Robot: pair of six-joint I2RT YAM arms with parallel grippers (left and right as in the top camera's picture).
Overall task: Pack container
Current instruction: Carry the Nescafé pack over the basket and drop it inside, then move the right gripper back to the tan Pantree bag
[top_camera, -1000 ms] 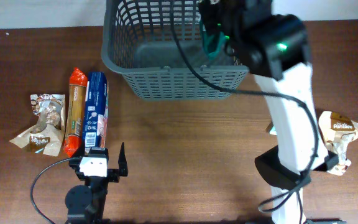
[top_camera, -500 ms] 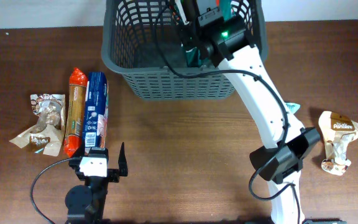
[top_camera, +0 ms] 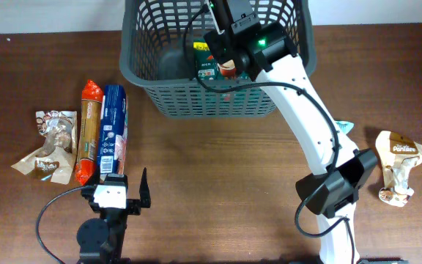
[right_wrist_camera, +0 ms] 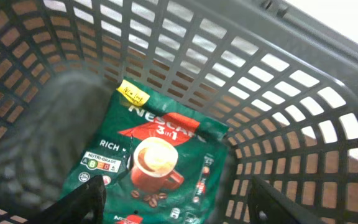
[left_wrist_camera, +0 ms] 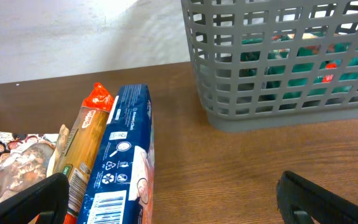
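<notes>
Right gripper (top_camera: 224,45) is over the container (top_camera: 211,103), which sits at 12 o'clock on the table (top_camera: 218,169), far rim cut off by the frame edge. My jaws are spread wide with nothing in them.

Right wrist view: green Nescafé 3in1 packet (right_wrist_camera: 154,168) lies flat on the lattice floor, between my two fingers (right_wrist_camera: 82,202) and below them. The right-hand finger is clear of it; I can't tell contact on the left one. The basket wall (right_wrist_camera: 260,81) rises close at 1–3 o'clock, with more open floor towards 9 o'clock.

Overhead shows only the left part of that packet (top_camera: 207,62); my wrist covers the rest. The left wrist view gets it as teal patches through the slots (left_wrist_camera: 291,68), with no detail.

Left gripper (top_camera: 121,183) is at 7 o'clock on the table, also fully spread and empty, fingers low at both bottom corners of its own view (left_wrist_camera: 173,208).

Only overhead shows the tan packet (top_camera: 398,165) at 3–4 o'clock, near the table edge, just beside my right arm's base.

At 9 o'clock an orange tube (top_camera: 88,132) and a blue packet (top_camera: 113,132) lie side by side, touching. A crumpled brown wrapper (top_camera: 50,143) sits just left of them.

Bare wood runs between the basket's near wall (left_wrist_camera: 278,93) and the left gripper. The blue packet's near end is just ahead of its left finger.
</notes>
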